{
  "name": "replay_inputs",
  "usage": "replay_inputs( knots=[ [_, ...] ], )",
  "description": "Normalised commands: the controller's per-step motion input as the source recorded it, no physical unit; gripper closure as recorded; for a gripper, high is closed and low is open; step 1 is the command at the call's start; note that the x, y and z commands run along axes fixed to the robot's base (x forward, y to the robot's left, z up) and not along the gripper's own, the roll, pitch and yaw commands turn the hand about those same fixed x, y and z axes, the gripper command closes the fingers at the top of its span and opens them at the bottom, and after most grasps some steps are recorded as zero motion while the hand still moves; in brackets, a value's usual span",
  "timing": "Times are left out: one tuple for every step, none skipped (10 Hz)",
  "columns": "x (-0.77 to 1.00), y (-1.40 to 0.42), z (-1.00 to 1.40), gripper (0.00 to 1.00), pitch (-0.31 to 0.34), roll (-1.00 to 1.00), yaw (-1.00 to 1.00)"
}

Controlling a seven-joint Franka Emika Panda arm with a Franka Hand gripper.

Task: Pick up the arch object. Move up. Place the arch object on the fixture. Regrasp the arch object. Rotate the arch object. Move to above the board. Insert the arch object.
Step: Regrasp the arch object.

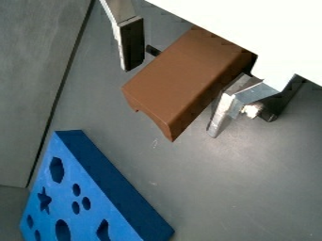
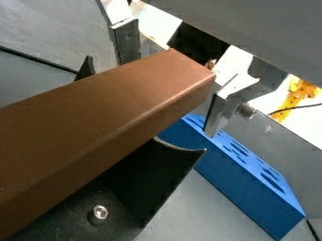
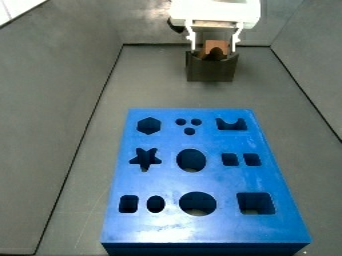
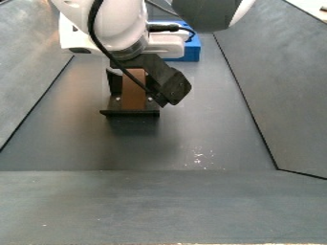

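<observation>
The arch object (image 1: 189, 80), an orange-brown block, lies between the fingers of my gripper (image 1: 174, 100). A narrow gap shows between one silver finger (image 1: 130, 42) and the block's side, so the jaws stand open around it. In the other wrist view the arch object (image 2: 101, 122) rests on the dark fixture (image 2: 149, 184), with the gripper (image 2: 167, 94) astride it. In a side view the gripper (image 3: 214, 42) hangs over the fixture (image 3: 211, 68) at the far end, beyond the blue board (image 3: 201, 175). The other side view shows the arch object (image 4: 130, 82) on the fixture (image 4: 132, 107).
The board (image 1: 82, 198) lies off to one side of the gripper, and its edge (image 2: 251, 174) shows past the fixture. Dark sloping walls (image 3: 80, 120) run along both sides of the floor. A bright patch (image 2: 296, 94) shows behind the wrist.
</observation>
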Motion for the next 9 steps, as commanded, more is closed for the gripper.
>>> replay_inputs(
  knots=[
    [0.0, 0.0, 1.0, 0.0, -0.086, -0.03, 0.02],
    [-0.02, 0.0, 1.0, 0.0, -0.069, -0.01, 0.04],
    [-0.03, 0.0, 1.0, 0.0, -0.046, 0.01, 0.06],
    [-0.03, 0.0, 1.0, 0.0, -0.007, 0.02, 0.07],
    [-0.03, 0.0, 0.82, 0.0, 0.035, 0.03, 0.07],
    [-0.03, 0.01, 0.69, 0.0, 0.054, 0.03, 0.06],
    [-0.02, 0.01, 0.45, 0.0, 0.093, 0.03, 0.04],
    [-0.02, 0.01, 0.27, 0.0, 0.112, 0.03, 0.03],
    [0.15, -0.84, 0.85, 0.0, 0.063, 1.0, 0.04]
  ],
)
